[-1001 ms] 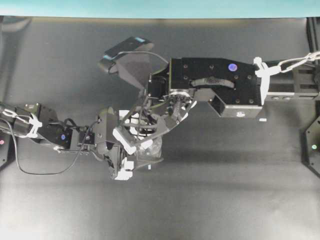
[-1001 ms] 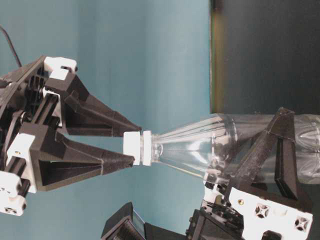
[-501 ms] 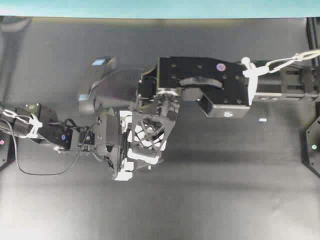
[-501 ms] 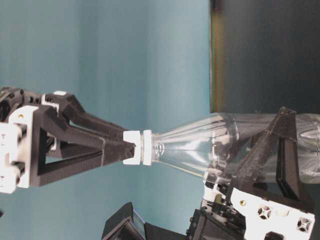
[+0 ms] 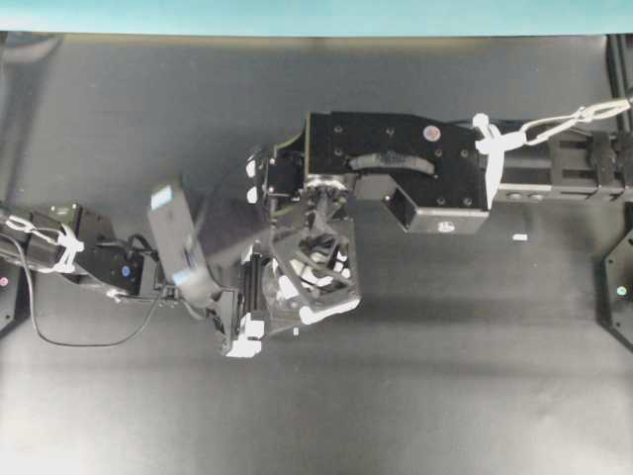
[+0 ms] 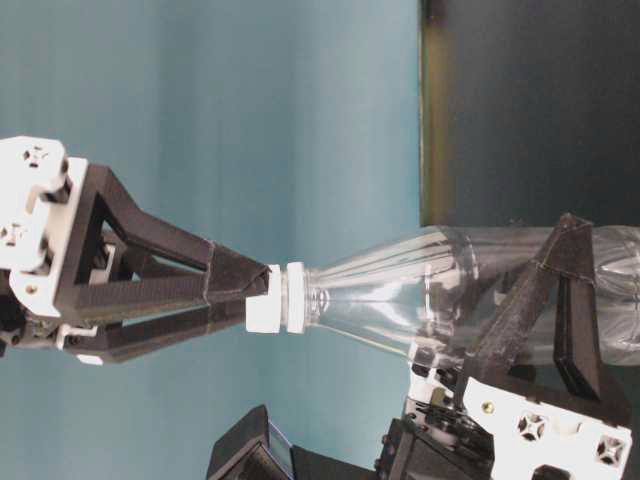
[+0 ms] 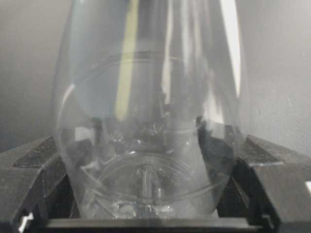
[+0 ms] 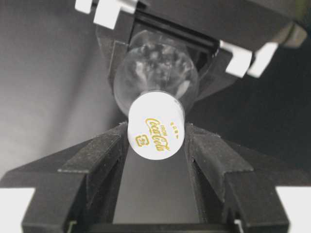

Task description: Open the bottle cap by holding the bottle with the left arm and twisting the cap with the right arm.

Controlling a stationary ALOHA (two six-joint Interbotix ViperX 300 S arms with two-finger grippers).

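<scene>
While the left end effector [image 6: 520, 330] clamped the bottle [image 6: 420, 290] upright above the desk's middle [image 5: 445, 317], the right end effector [image 8: 155, 145] gripped the bottle cap [image 8: 155, 125] from directly above, along the bottle's long axis.

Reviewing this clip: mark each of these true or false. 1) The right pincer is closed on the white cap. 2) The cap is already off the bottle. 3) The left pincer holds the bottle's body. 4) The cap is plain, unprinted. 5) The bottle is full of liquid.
1) True: the right pincer grips the bottle cap from both sides.
2) False: the cap sits on the neck of the bottle.
3) True: the left pincer clamps the bottle's clear body.
4) False: it carries a gold Coca-Cola logo.
5) False: it looks empty.
</scene>
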